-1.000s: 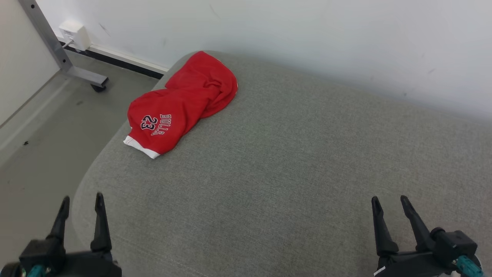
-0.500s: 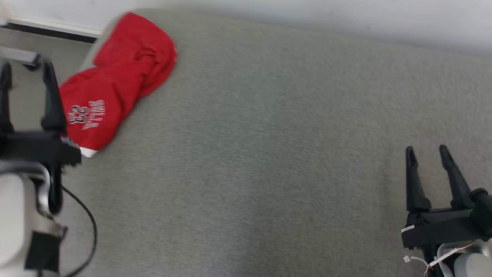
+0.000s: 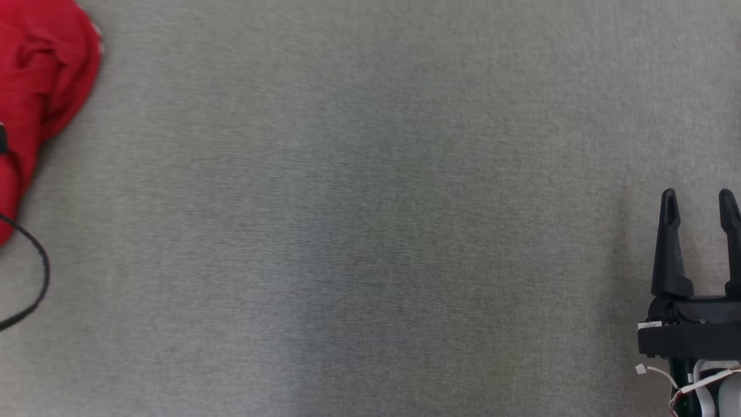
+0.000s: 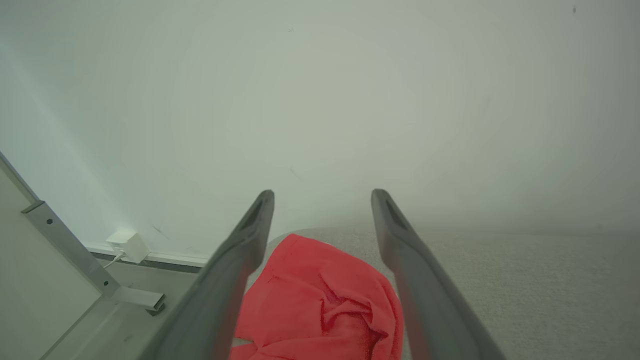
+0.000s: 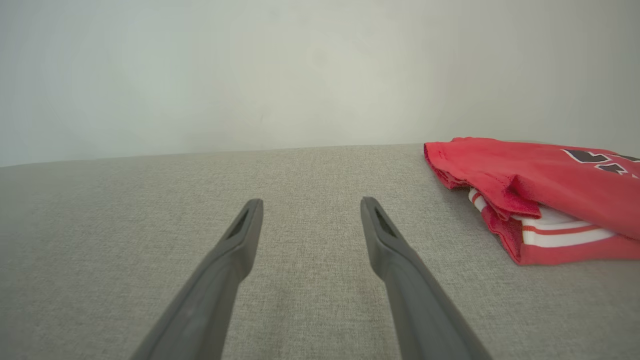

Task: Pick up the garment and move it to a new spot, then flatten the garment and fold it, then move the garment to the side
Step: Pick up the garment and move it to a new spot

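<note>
1. Left gripper (image 4: 322, 195): jaws are standing wide apart, gripping nothing. It's hanging near the cushion's (image 3: 370, 231) far-left corner, fingers pointing at the wall (image 4: 320, 100).
2. Right gripper (image 3: 699, 197): also spread wide and empty, hovering low over the cushion's right side.
3. Key relation: the garment (image 4: 320, 300) is lying ahead of and below the left fingers, framed between them. From the right gripper it's sitting well apart, across the cushion's bare middle. The left arm is nearer, so I'm reading it as the one lining up for the pick.
4. Long axis: seems to be running far-to-near along the cushion's left edge. The head view is cropping it, so I'm not certain.
5. Look: red jersey, lying bunched and creased with layers doubled over. A white hem is showing at one end, with dark lettering on top.
6. Nothing is touching the cloth; the pick isn't done yet.
</note>
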Robot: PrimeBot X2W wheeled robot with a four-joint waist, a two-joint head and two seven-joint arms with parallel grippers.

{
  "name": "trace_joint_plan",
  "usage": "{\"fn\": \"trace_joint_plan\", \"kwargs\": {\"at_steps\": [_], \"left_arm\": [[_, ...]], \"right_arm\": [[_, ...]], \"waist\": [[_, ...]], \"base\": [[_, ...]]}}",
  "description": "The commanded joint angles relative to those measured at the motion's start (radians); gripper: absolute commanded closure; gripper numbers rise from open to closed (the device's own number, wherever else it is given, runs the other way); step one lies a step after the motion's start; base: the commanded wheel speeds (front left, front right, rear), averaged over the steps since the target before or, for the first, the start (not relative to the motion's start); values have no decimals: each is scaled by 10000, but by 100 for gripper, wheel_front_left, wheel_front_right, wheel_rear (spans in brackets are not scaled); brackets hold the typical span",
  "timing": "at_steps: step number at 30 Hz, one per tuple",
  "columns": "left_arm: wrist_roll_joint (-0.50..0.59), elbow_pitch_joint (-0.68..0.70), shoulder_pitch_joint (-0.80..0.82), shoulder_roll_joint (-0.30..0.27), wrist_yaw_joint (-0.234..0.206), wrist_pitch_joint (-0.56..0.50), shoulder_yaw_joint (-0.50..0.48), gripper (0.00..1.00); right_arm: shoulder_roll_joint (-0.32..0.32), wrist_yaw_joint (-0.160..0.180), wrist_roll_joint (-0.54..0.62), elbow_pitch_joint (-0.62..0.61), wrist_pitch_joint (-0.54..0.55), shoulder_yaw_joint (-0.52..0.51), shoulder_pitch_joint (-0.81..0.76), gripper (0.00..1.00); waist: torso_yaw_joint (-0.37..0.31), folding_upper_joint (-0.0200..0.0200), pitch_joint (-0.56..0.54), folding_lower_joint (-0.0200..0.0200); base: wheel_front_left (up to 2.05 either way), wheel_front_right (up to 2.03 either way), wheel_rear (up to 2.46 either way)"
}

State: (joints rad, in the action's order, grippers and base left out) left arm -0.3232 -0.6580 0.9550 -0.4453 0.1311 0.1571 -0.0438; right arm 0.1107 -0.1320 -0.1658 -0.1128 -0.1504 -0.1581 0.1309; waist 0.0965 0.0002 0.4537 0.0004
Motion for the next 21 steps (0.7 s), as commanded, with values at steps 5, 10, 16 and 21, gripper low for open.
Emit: {"fn": "trace_joint_plan", "kwargs": {"at_steps": [5,10,16,21], "left_arm": [[-302,-1070,620,-553,-19,-625,451,0],[-635,-2104,1031,-879,-20,-1092,919,0],[-948,-3284,1384,-1124,-20,-1753,1520,0],[-1267,-4255,1571,-1155,-19,-2635,1846,0]], "right_arm": [[-108,31,155,-453,78,-177,97,0],[-133,31,264,-746,245,-229,84,0],[-60,31,352,-1027,438,-281,61,0],[-30,31,349,-1175,558,-295,4,0]], "waist": [[-947,-2,1158,-4],[-961,-2,1271,-4],[-981,-2,1310,-4],[-1011,-2,1255,-4]], "base": [[0,0,0],[0,0,0],[0,0,0],[0,0,0]]}}
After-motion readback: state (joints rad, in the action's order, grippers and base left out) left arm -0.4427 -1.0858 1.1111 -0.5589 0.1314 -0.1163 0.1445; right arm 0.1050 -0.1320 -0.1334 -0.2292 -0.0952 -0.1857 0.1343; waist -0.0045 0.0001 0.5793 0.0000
